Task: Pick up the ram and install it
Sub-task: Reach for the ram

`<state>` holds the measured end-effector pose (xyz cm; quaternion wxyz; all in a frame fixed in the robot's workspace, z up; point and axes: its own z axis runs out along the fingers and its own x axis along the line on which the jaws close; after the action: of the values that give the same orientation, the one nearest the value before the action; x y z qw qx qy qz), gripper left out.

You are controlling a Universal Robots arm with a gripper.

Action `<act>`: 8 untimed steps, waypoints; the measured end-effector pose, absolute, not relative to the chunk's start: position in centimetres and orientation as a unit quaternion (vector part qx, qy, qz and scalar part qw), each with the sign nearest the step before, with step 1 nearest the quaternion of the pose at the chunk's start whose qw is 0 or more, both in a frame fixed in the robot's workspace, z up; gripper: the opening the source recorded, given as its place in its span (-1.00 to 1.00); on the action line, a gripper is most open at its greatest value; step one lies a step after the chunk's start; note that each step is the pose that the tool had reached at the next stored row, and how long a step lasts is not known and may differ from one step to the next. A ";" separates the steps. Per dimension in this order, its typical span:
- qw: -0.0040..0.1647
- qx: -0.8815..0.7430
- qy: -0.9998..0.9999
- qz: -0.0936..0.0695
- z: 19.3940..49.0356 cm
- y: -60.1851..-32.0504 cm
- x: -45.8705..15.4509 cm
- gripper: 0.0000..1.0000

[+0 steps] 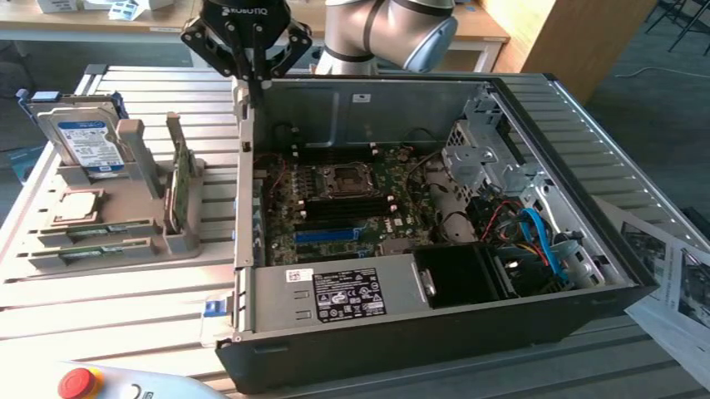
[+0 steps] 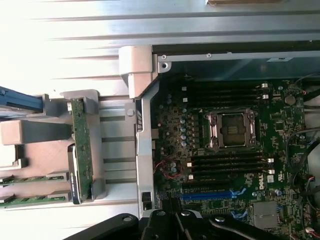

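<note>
green ram (image 1: 98,248) flat in grey holder (image 1: 183,245), exterior view's left, outside computer case wall (image 1: 239,191). gripper (image 1: 256,81) pressed together, empty, above wall's far corner, well apart from ram; free air around.

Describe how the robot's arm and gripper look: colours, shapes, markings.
The arm has thick, rounded silver-grey joints, one with a blue-grey end cap. The gripper is black, built of angular linked bars, with white lettering on its body.
</note>
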<state>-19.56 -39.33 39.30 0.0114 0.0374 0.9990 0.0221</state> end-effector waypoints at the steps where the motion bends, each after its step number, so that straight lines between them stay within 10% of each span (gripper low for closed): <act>1: 0.011 0.037 0.999 0.022 39.3 -39.3 -19.7 -0.79; 8: 0.011 0.037 0.999 0.022 39.3 -39.2 -20.8 -0.79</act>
<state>-20.81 -39.20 39.29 0.0107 0.0375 0.9990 0.0220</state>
